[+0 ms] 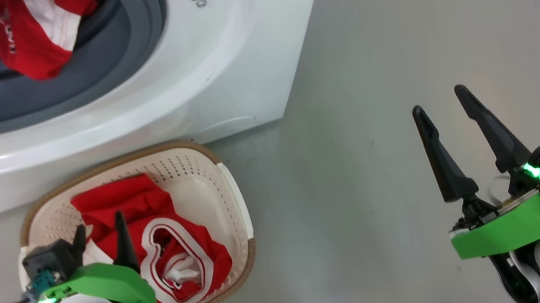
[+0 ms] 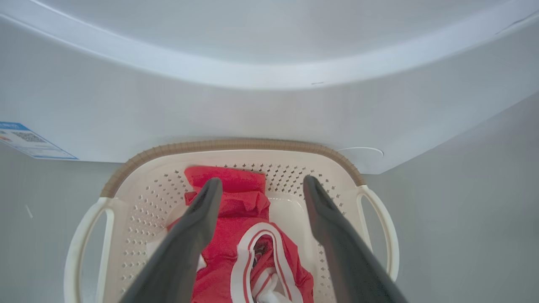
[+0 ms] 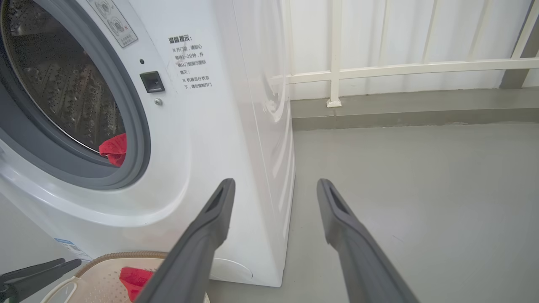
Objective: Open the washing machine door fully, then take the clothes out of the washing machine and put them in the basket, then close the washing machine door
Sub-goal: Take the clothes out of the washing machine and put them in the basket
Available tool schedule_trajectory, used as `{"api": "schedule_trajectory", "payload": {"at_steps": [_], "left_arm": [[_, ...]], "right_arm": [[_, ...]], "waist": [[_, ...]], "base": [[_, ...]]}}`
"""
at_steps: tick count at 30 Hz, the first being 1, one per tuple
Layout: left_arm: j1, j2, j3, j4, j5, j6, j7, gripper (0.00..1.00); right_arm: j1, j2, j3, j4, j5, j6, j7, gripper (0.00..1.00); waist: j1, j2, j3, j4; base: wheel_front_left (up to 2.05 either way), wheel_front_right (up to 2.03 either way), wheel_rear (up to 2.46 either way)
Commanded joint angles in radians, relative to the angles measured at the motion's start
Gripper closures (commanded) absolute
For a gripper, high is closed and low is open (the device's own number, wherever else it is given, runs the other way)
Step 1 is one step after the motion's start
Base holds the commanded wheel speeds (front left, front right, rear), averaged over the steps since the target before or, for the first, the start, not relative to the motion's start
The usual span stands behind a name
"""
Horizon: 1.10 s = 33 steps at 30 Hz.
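**One jersey down, one on the drum lip: fetching the second cleanly**

The left gripper point(image 2: 261, 186) hovers over the basket point(image 1: 184, 169) with its fingers spread apart and nothing between them. Below it, one of the red-and-white clothes point(image 1: 148, 217) lies crumpled inside the basket, which sits on the floor point(image 1: 377, 99) close against the front of the washing machine point(image 1: 228, 42). The right gripper point(image 1: 440, 104) is also spread and empty, out over bare floor well to the right.

A second red garment point(image 1: 33, 37) hangs bunched over the lower edge of the opening, draped onto the grey rubber ring point(image 1: 121, 61). By my reading, the step in hand is going back for it.

To do that well:

- Raise the left gripper straight up first, so the long fingers do not catch the white-trimmed fabric beneath them and drag it over the rim.
- Come at the hanging bunch from the front and bite its thickest fold, keeping the fingertips off the rubber ring, which would likely grab or tear.
- Lift up and outward over the lip rather than pulling downward, since loose fabric may snag on the drum point(image 3: 63, 84).
- The basket lies almost under the opening, so the carry is short. Let go only once the whole garment hangs inside the rim.
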Motion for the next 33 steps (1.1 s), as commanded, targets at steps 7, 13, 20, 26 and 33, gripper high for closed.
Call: {"api": "schedule_trajectory", "payload": {"at_steps": [7, 13, 20, 26, 33], "left_arm": [[0.137, 0.003, 0.078, -0.249, 0.086, -0.009, -0.012, 0.0], [0.215, -0.019, 0.121, -0.363, 0.127, -0.014, -0.012, 0.0], [0.277, -0.039, 0.157, -0.485, 0.184, 0.0, -0.012, 0.0], [0.334, -0.056, 0.172, -0.576, 0.215, 0.007, -0.012, 0.0], [0.376, -0.065, 0.188, -0.635, 0.232, 0.021, -0.012, 0.0]], "right_arm": [[0.046, -0.007, 0.019, -0.017, 0.008, 0.005, -0.006, 0.0], [0.07, -0.007, 0.013, -0.017, 0.0, 0.005, -0.006, 0.0], [0.087, -0.007, -0.003, -0.009, -0.014, 0.005, -0.006, 0.0], [0.101, -0.007, -0.029, -0.003, -0.038, 0.005, -0.006, 0.0], [0.119, -0.007, -0.044, 0.001, -0.055, 0.005, -0.006, 0.0]], "waist": [[0.0, 0.0, -0.103, 0.019], [0.0, 0.0, -0.145, 0.023], [0.0, 0.0, -0.184, 0.027], [0.0, 0.0, -0.227, 0.035], [0.0, 0.0, -0.268, 0.043]], "base": [[0.0, 0.0, 0.0], [0.0, 0.0, 0.0], [0.0, 0.0, 0.0], [0.0, 0.0, 0.0], [0.0, 0.0, 0.0]]}}
